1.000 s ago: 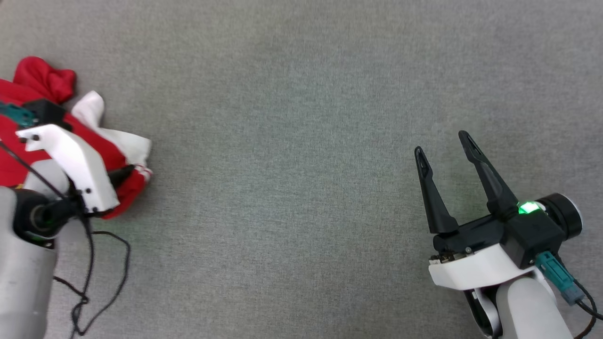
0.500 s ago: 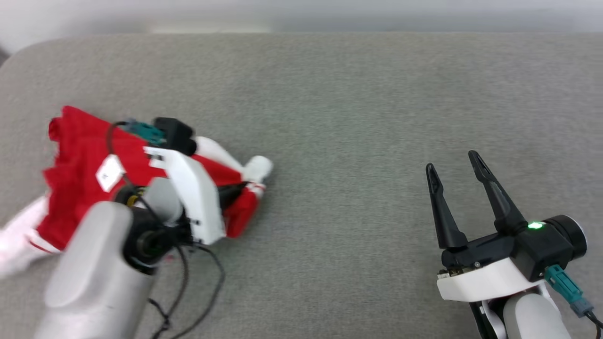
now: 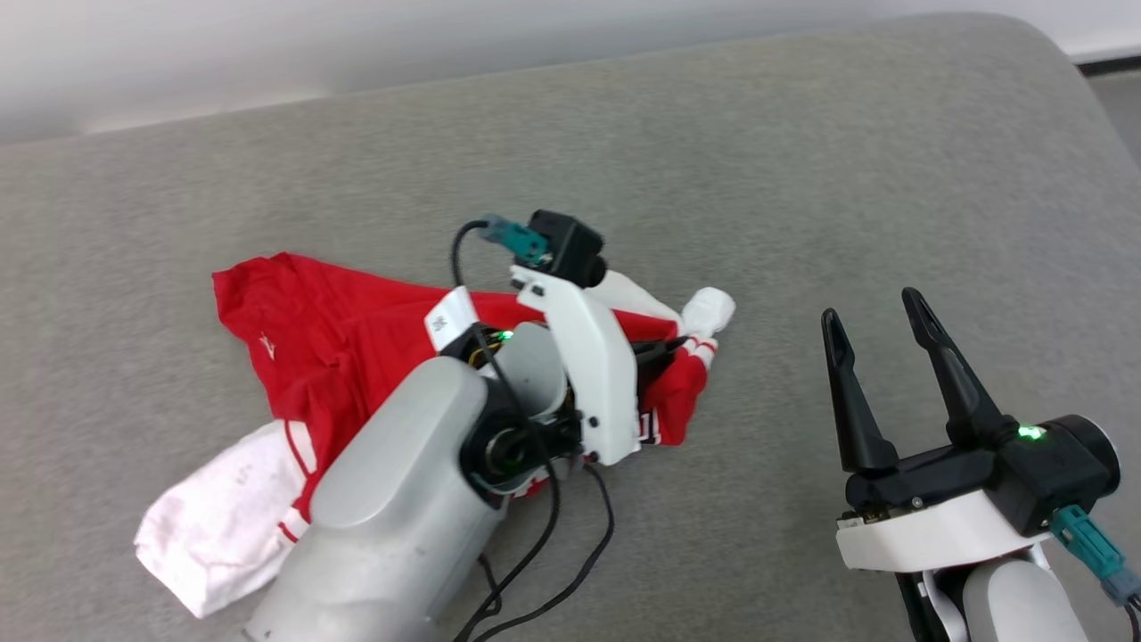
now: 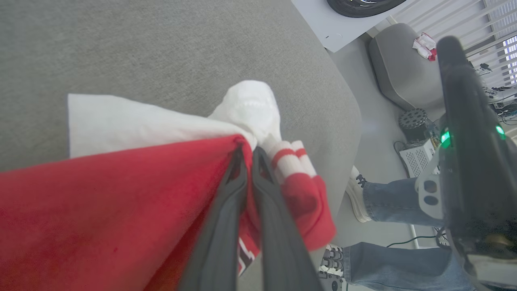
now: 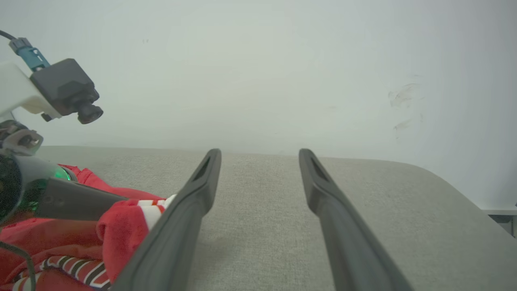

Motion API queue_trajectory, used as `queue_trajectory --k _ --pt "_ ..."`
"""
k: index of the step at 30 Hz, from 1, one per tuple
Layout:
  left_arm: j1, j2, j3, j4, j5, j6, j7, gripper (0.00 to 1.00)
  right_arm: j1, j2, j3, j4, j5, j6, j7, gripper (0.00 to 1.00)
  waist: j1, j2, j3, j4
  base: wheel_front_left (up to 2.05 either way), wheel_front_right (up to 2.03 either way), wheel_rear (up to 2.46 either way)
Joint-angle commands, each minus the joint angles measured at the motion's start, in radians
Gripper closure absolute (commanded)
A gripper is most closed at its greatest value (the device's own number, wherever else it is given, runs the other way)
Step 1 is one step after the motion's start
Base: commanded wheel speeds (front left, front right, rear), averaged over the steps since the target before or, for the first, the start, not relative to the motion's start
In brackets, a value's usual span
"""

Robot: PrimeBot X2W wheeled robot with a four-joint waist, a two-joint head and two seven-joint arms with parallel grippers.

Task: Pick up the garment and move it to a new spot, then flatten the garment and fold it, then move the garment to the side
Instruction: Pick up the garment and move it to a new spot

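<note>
Grey fabric covers the counter point(image 3: 802, 160) I am working over, with a pale wall point(image 3: 267, 45) behind it. The garment point(image 3: 330, 339) lies crumpled left of centre, red body bunched, one white sleeve point(image 3: 223, 517) spread toward the near left edge. My left end effector point(image 3: 679, 342) has its fingers pressed together, pinching red cloth just beside the striped cuff point(image 4: 288, 155) of the other sleeve. My right end effector point(image 3: 872, 308) is spread wide over bare counter, well apart from the garment and gripping nothing. Through the left wrist camera I see a person's legs in jeans point(image 4: 396, 206) on the floor past the counter's edge.
</note>
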Motion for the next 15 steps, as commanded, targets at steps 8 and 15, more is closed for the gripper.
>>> queue_trajectory --k 8,15 --pt "-0.112 -0.062 -0.122 0.156 -0.029 -0.002 -0.122 1.0 0.012 0.001 0.01 0.0 0.024 0.0 -0.002 0.0 0.0001 0.0 0.026 -0.136 0.0 0.0 0.0" --pt "-0.147 -0.064 -0.248 0.209 -0.076 -0.002 -0.201 0.0 0.012 0.001 -0.002 0.002 0.029 0.0 -0.002 0.0 0.0001 0.0 0.019 -0.132 0.0 0.0 0.0"
